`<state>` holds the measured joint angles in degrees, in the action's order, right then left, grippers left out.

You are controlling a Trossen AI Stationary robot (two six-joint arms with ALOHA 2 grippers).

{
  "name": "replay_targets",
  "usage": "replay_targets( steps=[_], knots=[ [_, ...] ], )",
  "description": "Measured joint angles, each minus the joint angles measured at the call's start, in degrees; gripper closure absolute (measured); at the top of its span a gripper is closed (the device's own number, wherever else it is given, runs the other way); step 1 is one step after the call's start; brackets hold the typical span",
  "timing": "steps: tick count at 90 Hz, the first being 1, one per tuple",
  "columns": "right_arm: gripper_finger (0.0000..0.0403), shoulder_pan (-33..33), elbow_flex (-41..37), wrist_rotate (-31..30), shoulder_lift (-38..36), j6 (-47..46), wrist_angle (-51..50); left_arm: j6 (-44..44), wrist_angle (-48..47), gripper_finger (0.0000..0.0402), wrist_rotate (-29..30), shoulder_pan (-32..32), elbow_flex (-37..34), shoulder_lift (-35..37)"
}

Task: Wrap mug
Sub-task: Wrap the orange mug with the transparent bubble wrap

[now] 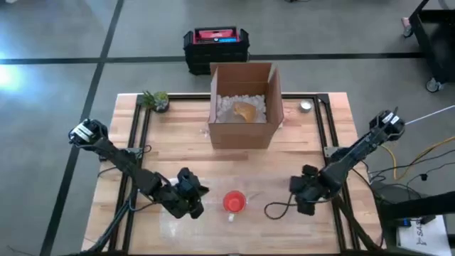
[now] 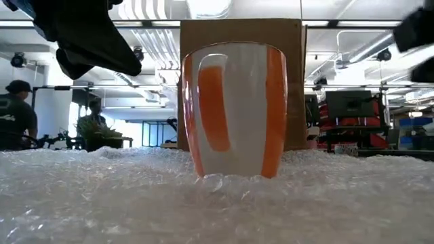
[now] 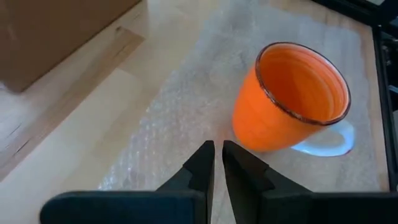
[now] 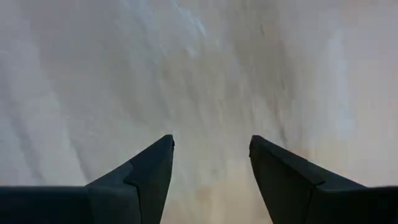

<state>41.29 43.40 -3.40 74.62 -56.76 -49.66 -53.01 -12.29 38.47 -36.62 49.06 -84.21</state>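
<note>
- Orange mug [image 1: 234,201] is standing upright on the bubble wrap sheet [image 3: 186,106], near the front edge of the table [image 1: 178,135], between the two arms.
- Left gripper [image 3: 216,163] is hovering just beside the mug over the wrap, fingers pressed nearly together, pinching nothing.
- Right gripper [image 4: 211,155] is sitting on the mug's other side, a bit further off, fingers spread, looking down at the wrap, holding nothing.
- Cardboard box [image 1: 242,107] is standing further back on the table, well apart from the mug, with white fill and a tan item inside.
- Step, judging: mug placed on sheet, no fold made yet, wrapping barely starting.
- Next move is probably calling for one gripper to drop low and pinch a sheet edge, then pull it up and over the mug without tipping it.
- Risk: thin slippery film, easy to miss the edge or drag the mug.
</note>
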Motion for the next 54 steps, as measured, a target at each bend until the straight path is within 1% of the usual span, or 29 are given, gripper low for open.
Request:
replay_targets(
  steps=[10, 18, 30, 38, 46, 54],
  knots=[
    [0.0213, 2.9, -2.3, 0.5, 0.9, -0.3, 4.0, 0.0, 0.0, 0.0381, 0.1, 0.2, 0.0, -0.6],
    [0.0217, 3.4, -3.7, 0.4, 3.0, 0.9, 7.7, 0.0, 0.1, 0.0381, 0.1, 0.2, 0.0, -1.3],
    [0.0224, 3.5, -4.9, 0.3, 7.0, 4.3, 13.2, 0.0, 0.4, 0.0381, 0.1, 0.5, 0.0, -2.1],
    [0.0235, 3.5, -5.0, 0.0, 9.4, 8.7, 16.3, 0.0, 0.7, 0.0381, 0.1, 0.7, 0.0, -2.5],
    [0.0267, 3.6, -3.9, -1.0, 11.7, 11.1, 16.8, 0.0, 0.9, 0.0381, 0.1, 0.8, 0.0, -2.7],
    [0.0325, 3.4, -2.6, -1.6, 12.4, 12.7, 16.3, 0.0, 1.0, 0.0381, 0.0, 1.0, 0.0, -2.7]
  ],
)
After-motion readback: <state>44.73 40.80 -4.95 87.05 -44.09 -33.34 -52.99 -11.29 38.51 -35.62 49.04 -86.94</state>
